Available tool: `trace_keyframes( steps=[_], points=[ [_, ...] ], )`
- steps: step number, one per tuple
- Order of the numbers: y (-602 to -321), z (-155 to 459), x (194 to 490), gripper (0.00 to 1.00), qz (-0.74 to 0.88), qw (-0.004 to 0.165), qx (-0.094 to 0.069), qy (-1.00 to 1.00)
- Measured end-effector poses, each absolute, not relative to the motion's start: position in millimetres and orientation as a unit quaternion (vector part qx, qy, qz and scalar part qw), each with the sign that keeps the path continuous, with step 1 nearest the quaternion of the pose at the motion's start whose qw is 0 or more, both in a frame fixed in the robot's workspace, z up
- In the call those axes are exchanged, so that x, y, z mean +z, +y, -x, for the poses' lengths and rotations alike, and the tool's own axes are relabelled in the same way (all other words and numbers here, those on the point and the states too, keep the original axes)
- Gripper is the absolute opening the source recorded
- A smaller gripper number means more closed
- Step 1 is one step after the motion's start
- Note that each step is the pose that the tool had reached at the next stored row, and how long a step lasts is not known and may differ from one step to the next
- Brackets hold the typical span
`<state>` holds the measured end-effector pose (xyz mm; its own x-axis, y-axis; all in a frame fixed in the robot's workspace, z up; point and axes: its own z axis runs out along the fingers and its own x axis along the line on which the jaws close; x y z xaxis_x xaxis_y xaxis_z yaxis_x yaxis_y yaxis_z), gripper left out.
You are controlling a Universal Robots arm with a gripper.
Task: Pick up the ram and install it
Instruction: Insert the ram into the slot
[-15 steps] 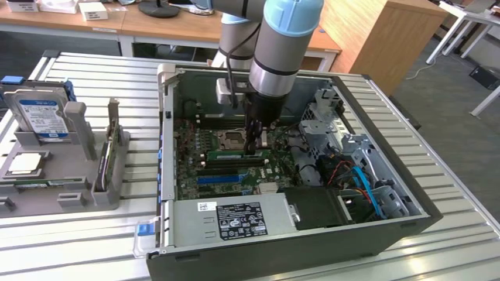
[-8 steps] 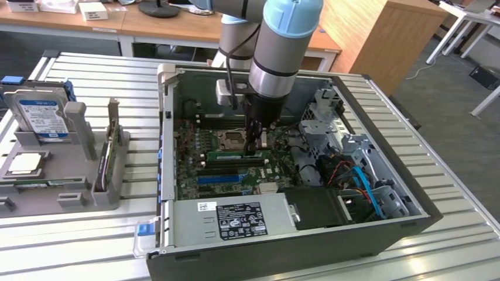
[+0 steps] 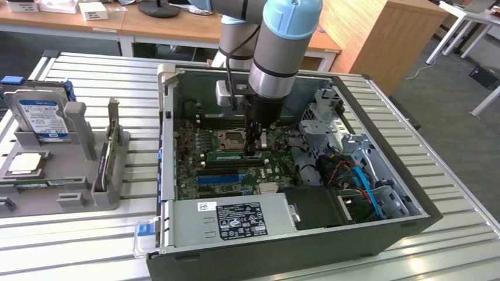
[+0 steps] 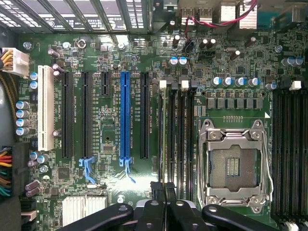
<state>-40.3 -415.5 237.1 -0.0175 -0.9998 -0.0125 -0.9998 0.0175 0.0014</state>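
Arm is down inside the open computer case (image 3: pixel 168 146), and the gripper (image 3: pixel 252 150) sits over the memory slots just beside the processor socket (image 4: pixel 233 166). The fingers (image 4: pixel 158 198) are pressed together, no gap showing. The ram (image 3: pixel 234 157) is right there beneath them, a green stick standing on edge in a slot on the motherboard (image 4: pixel 110 139). Its pale label faces out, but the print is too small to read. The fingertips meet its upper edge; whether they're pinching the board or just resting on it, I can't tell.

Writing elsewhere: the power supply (image 3: pixel 234 219) carries a black label crowded with marks and a small white sticker, none of it legible. White lettering runs alongside the blue slot (image 4: pixel 125 115), too blurred to make out.

Over on the exterior view's left, the hard drive (image 3: pixel 43 117) stands in a grey holder (image 3: pixel 78 199) on the worktop (image 3: pixel 70 249) with its blue-and-white label unreadable. The arm's upper part is cut off at the frame edge.
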Motion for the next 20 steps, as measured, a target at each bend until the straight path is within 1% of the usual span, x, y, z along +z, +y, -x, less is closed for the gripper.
trace_keyframes(
  steps=[20],
  points=[
    [-415.5, 40.2, 234.5, 0.12, 0.701, 0.004, 0.005, 0.713]
  ],
)
